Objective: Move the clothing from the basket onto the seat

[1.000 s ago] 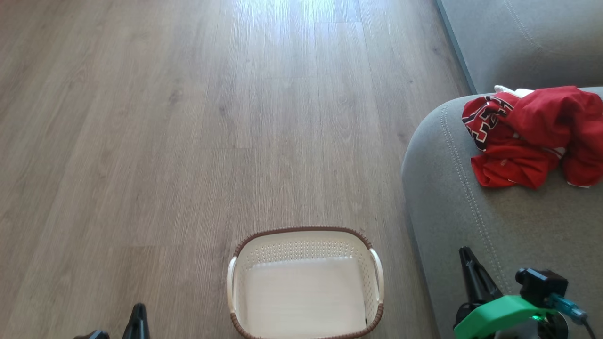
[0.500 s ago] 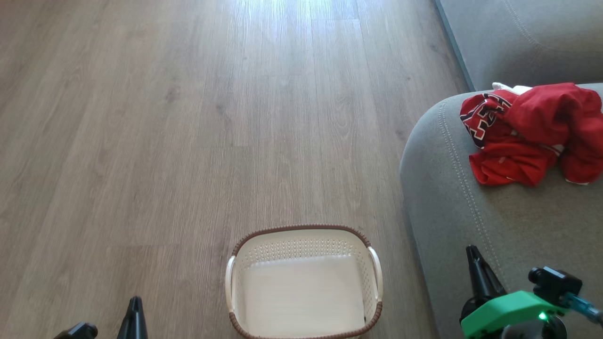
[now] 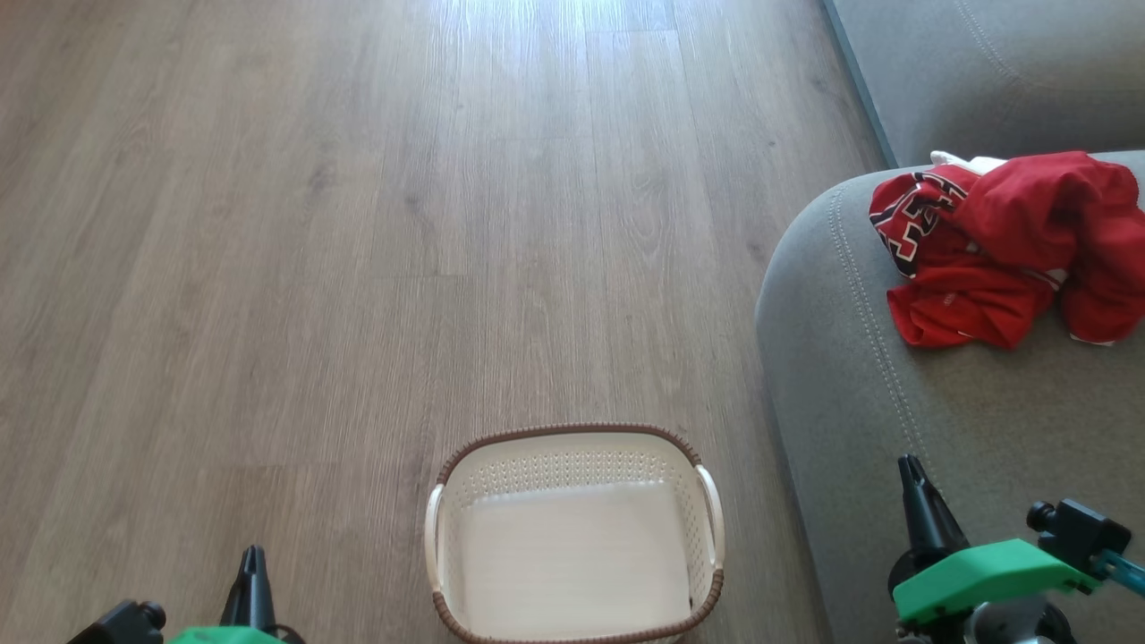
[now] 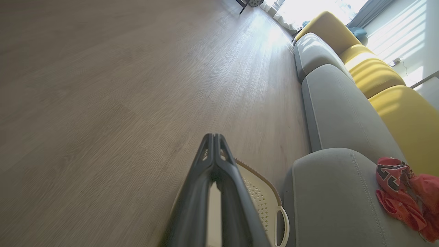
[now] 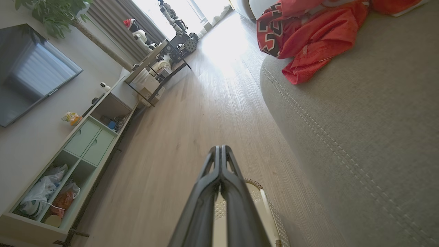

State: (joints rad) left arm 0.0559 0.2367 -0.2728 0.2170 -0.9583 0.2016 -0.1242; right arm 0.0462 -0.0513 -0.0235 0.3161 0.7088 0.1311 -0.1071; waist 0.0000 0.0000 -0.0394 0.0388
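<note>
The red clothing [image 3: 1011, 246] lies crumpled on the grey seat [image 3: 859, 402] at the right; the jersey's black-and-white numerals [image 3: 908, 224] face left. The same heap shows in the right wrist view [image 5: 308, 37] and the left wrist view [image 4: 401, 192]. The cream basket [image 3: 572, 537] with its brown rim stands on the floor at bottom centre, with nothing inside. My left gripper [image 3: 251, 559] is shut at the lower left, left of the basket. Over the seat's front, at the lower right, my right gripper [image 3: 911, 470] is shut with nothing in it.
Wood-look floor [image 3: 358, 224] spreads left and ahead. A second grey sofa section [image 3: 984, 72] stands beyond the clothing, with yellow cushions [image 4: 377, 72] behind. A low shelf unit [image 5: 85, 144], a wall screen [image 5: 31, 72] and a side table [image 5: 161, 58] line the far wall.
The head view has shifted slightly, so basket and clothing sit a little higher. My right gripper has moved to the right; more of the left wrist shows at the bottom left.
</note>
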